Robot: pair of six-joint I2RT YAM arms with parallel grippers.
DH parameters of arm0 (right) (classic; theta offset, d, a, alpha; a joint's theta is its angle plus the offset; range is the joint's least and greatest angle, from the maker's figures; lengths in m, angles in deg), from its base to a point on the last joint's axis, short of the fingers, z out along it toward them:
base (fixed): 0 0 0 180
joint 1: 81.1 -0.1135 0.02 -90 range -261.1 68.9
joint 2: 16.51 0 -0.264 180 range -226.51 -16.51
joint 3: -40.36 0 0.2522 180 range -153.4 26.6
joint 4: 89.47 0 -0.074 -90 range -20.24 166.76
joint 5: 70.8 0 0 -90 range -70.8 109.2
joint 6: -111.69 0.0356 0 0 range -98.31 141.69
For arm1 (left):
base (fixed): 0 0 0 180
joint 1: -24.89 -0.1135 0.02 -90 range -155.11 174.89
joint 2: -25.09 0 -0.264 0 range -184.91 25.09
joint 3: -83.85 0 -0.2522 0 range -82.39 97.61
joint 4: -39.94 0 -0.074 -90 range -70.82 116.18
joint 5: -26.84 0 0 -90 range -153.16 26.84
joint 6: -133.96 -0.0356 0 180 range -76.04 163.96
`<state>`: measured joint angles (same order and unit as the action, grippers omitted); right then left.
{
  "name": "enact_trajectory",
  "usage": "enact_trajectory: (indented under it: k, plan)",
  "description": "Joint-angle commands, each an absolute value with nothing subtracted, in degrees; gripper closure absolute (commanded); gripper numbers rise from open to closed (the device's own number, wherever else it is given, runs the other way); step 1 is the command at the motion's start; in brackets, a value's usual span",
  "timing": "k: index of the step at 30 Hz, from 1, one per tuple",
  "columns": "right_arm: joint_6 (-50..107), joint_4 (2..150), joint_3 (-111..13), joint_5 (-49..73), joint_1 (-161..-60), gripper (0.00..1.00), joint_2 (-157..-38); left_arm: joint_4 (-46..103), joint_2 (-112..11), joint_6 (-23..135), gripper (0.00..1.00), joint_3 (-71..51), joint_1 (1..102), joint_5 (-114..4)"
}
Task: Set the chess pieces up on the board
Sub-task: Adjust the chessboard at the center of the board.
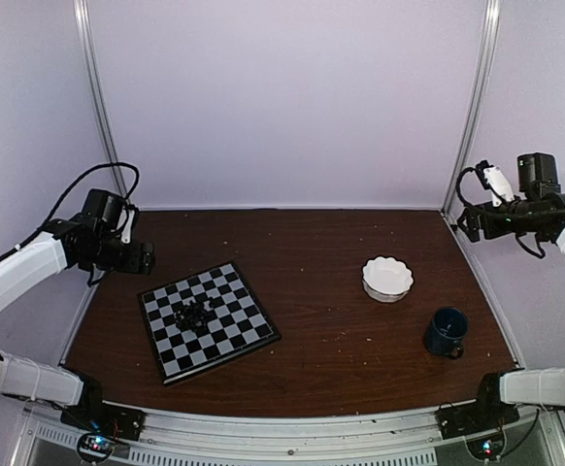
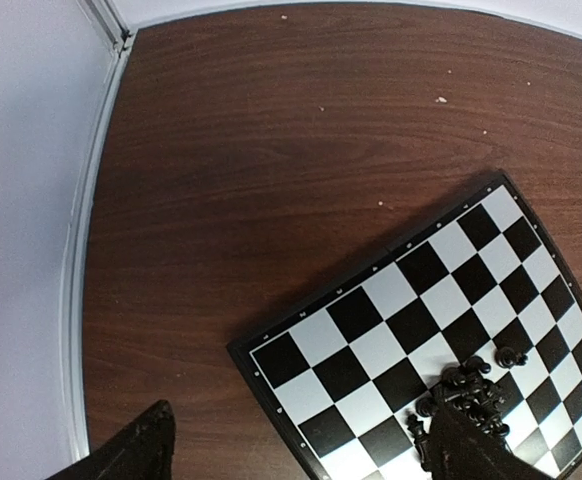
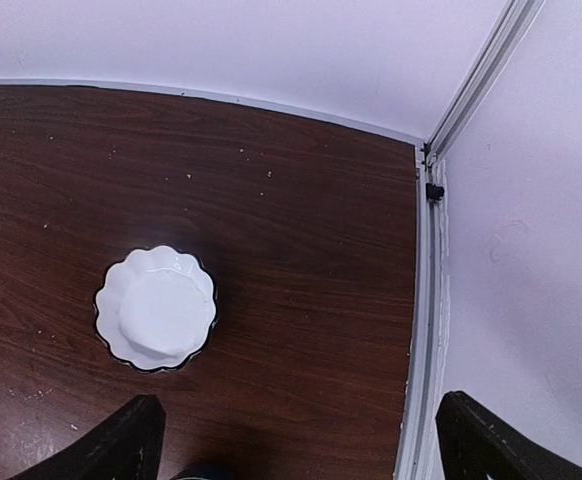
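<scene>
Left gripper (image 2: 301, 410) jaws wide, empty beside the board (image 2: 371, 330) left corner since chess pieces (image 2: 466, 395) sit heaped mid-board, unplaced; right gripper (image 3: 299, 398) jaws wide, idling right of bowl (image 3: 156, 308).

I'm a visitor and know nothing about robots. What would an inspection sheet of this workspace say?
Surface: dark brown wooden table, pale specks scattered.
Job's things: tiny black chess pieces clustered mid black-and-white chessboard, not set up.
Clutter: white scalloped bowl, dark blue mug, right of board.
Grippers: left gripper and right gripper open, empty.
Cables: black cable looping by left arm.
Surroundings: pale walls, metal frame posts.
</scene>
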<state>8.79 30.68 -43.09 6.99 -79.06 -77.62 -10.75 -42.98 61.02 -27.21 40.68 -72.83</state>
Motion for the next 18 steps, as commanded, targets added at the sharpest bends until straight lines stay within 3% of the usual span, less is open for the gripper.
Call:
enact_trajectory:
  k: [1, 7, 18]
  plan:
    - [6.22, 28.84, -41.31, 2.04, -78.12, 0.01, -74.51, -8.8, -42.86, 64.41, 0.09, -28.72, 37.59, -66.22]
    - [-0.23, 27.73, -39.59, -10.61, -79.91, 0.04, -73.95, -8.27, -40.56, 67.08, 0.08, -30.84, 34.96, -66.14]
    - [-14.25, 23.14, -44.23, -1.46, -105.54, 0.13, -88.01, -11.56, -39.84, 76.88, 0.09, -33.89, 31.77, -70.4]
